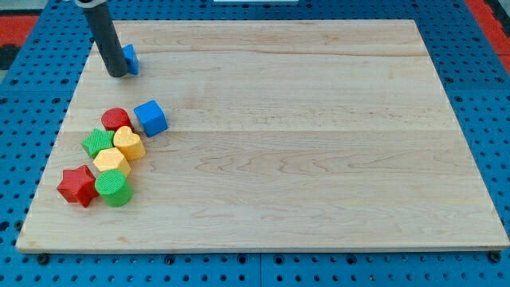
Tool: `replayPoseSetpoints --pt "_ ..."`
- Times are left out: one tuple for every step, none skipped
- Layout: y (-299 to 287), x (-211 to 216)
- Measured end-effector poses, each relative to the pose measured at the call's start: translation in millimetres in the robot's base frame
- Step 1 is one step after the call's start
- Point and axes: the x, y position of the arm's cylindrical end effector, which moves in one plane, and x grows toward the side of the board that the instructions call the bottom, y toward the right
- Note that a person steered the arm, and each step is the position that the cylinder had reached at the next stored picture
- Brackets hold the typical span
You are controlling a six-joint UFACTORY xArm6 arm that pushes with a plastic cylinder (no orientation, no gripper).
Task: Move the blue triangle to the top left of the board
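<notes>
Pale wooden board (303, 143) lies on a blue pegboard table (32, 88). At the view's lower left we see a cluster: red star block (77, 185), green star block (98, 143), green cylinder block (114, 188), yellow block (111, 162), yellow heart block (128, 143), red block (116, 119), blue cube block (150, 118). We carry no jaws, only a dark rod; our tip (118, 74) touches the blue triangle block's (131, 59) left side at the top left. Mostly hidden, its pointing direction and long axis are unclear.
</notes>
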Motion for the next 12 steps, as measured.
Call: replayPoseSetpoints --pt "-5 -24" --pt "-5 -47" --pt "-6 -50" --pt "-6 -56" --pt "-6 -64" --pt "-5 -71" --pt "-5 -42" --pt "24 -3" --pt "43 4" --pt "15 10" --pt "5 8" --pt "19 14"
